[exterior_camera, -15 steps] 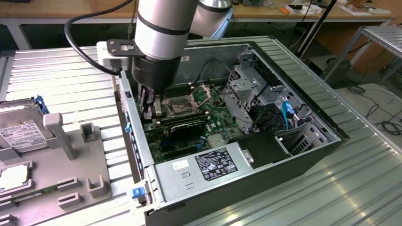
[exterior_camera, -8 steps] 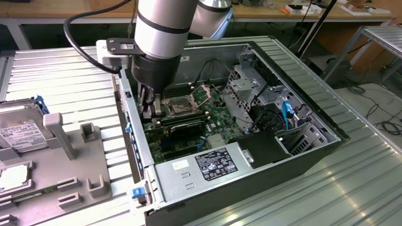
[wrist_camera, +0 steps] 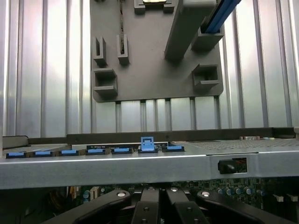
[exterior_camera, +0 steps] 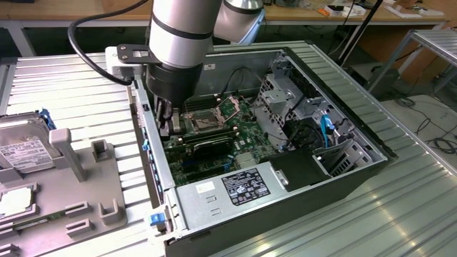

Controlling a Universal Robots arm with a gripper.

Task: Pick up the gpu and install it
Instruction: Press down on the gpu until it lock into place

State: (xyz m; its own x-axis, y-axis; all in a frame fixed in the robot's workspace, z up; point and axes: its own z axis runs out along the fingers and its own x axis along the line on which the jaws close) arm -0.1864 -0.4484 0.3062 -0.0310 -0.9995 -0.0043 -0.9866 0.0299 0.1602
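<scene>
The gpu [exterior_camera: 208,143] is a dark card with a green edge. It stands on the motherboard inside the open computer case [exterior_camera: 357,126], below the CPU socket. My gripper [exterior_camera: 166,126] reaches down into the case by its rear wall, at the card's end nearest that wall. The fingers [wrist_camera: 149,207] are drawn together in the wrist view, so the gripper [wrist_camera: 161,215] is shut. The fingertips are hidden, so I cannot tell whether they pinch the card or only touch it.
A grey fixture plate [exterior_camera: 78,182] with upright holders lies on the ribbed metal table at the exterior view's left, with a silver hard drive [exterior_camera: 21,147] on it. Inside the case are a labelled power supply [exterior_camera: 239,187] and drive cages [exterior_camera: 286,101]. Blue slot latches [wrist_camera: 147,143] line the case's rear wall.
</scene>
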